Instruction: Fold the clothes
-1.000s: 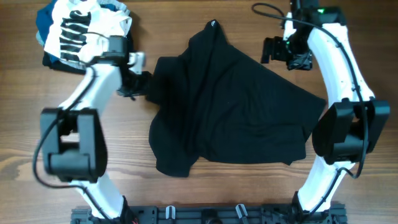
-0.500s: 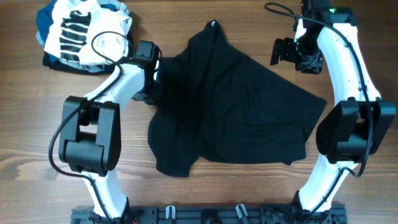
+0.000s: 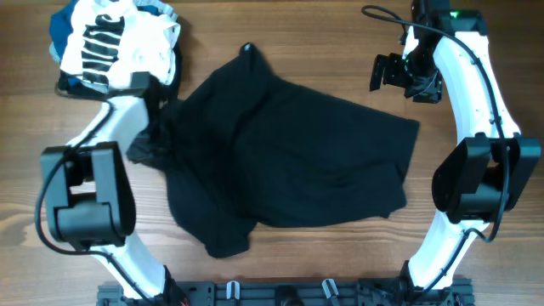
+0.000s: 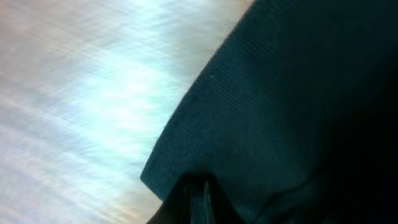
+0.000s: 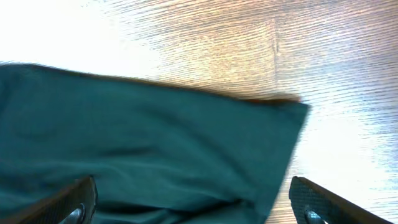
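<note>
Brown wooden table (image 3: 25, 170) all across the view from above. Thin wood lines running from side to side, wavy low on the left. Black rail (image 3: 280, 293) along the near edge, maybe with small metal hooks on it, too tiny to tell. Bright light on the wood. Big white shiny patch (image 4: 106, 93) in the left close view, blurry there. More white glare (image 5: 62, 25) in the right close view, beside warm orange-brown boards.
</note>
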{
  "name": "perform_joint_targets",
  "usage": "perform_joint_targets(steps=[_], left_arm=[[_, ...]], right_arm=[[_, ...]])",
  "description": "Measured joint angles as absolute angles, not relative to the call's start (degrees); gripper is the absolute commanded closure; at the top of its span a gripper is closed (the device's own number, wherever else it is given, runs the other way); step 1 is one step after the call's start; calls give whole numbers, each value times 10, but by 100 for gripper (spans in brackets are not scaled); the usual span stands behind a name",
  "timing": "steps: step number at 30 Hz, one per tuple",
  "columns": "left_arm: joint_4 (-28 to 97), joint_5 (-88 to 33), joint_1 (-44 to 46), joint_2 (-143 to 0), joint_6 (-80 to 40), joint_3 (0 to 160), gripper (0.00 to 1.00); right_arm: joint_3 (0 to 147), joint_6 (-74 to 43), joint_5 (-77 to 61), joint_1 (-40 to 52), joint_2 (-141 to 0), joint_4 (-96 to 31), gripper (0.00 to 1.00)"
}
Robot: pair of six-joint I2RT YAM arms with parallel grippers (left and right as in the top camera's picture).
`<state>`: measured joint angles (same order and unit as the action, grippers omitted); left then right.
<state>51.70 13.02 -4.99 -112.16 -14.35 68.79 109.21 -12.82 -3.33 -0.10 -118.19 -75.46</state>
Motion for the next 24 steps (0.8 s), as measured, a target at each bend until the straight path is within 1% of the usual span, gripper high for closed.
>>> perform_joint_targets(steps=[2, 3, 6, 10, 11, 13, 14, 16, 18, 22, 24], left_arm=[[528, 130, -81, -1121, -155, 687, 47], [531, 126, -95, -1119, -161, 686, 32], [542, 107, -135, -1113, -169, 686, 11], [555, 81, -166, -1110, -171, 686, 3], [558, 79, -169, -1110, -171, 688, 2], [566, 79, -170, -1109, -173, 693, 0], [568, 81, -170, -1107, -173, 694, 0], [565, 79, -170, -1100, -175, 690, 0], [563, 72, -164, -1089, -176, 679, 0], [546, 21, -151, -1044, -160, 663, 0], [533, -6, -147, -999, -145, 663, 0]], right_arm=[[1092, -128, -33, -2, -1182, -747, 0], [1091, -128, -33, -3, -1182, -738, 1], [1080, -128, -33, -11, -1182, -720, 0], [1039, -128, -32, -30, -1182, -703, 1], [1026, -128, -31, -33, -1182, -697, 6], [1006, -128, -30, -37, -1182, -688, 30], [984, -128, -29, -39, -1182, -679, 32], [958, -133, -29, -39, -1182, -649, 32], [929, -134, -29, -39, -1182, -628, 28], [856, -152, -14, -39, -1182, -561, 27], [820, -163, -4, -39, -1182, -533, 28]])
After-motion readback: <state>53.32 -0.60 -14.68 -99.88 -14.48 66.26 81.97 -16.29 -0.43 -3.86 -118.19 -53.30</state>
